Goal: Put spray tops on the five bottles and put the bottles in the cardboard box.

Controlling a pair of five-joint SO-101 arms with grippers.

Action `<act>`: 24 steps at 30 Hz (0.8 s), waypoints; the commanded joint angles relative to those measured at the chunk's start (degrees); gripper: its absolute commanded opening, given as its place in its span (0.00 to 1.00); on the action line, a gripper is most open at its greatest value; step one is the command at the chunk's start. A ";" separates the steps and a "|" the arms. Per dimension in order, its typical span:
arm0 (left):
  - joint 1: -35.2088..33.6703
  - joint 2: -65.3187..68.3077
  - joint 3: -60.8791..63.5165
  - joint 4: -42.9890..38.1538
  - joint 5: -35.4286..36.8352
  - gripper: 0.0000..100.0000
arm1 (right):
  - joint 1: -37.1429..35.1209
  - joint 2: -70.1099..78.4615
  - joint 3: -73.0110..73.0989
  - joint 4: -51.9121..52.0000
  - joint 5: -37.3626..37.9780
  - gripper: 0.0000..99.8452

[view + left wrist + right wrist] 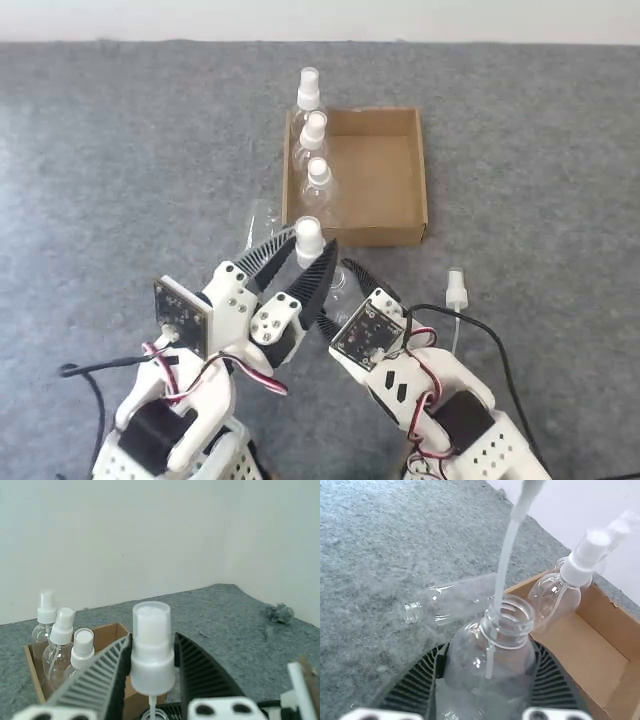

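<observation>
An open bottle (490,675) is clamped upright by the right gripper (489,652) at the lower centre of the right wrist view. Directly above it, a spray top (151,650) is pinched by the left gripper (152,640), its long axis vertical and its tube (502,575) pointed down through the neck; the collar is not yet seated. Beyond, an uncapped bottle (452,600) is laid sideways, then the cardboard box (600,630) at right.

capped bottles (318,190): three, at the cardboard box (372,236) left wall
uncapped bottles (451,601): two, one before the box's near wall, one left of the box
unseated spray tops (455,288): two
cardboard box: one
</observation>
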 commanded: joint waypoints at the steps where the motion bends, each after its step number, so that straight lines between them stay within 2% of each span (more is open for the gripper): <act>1: 1.05 -0.44 0.84 0.00 -0.62 0.12 | 1.10 -1.10 0.70 -0.84 0.35 0.10; 9: 1.32 -0.44 1.01 0.26 -0.79 0.12 | 1.10 -1.10 -0.88 2.51 0.35 0.10; 15: 1.32 -0.44 0.92 2.37 -0.53 0.20 | 1.10 -1.10 -0.88 2.51 0.35 0.10; 24: 1.05 -0.44 0.48 3.43 -0.79 0.21 | 1.10 -1.10 -0.88 2.59 0.35 0.10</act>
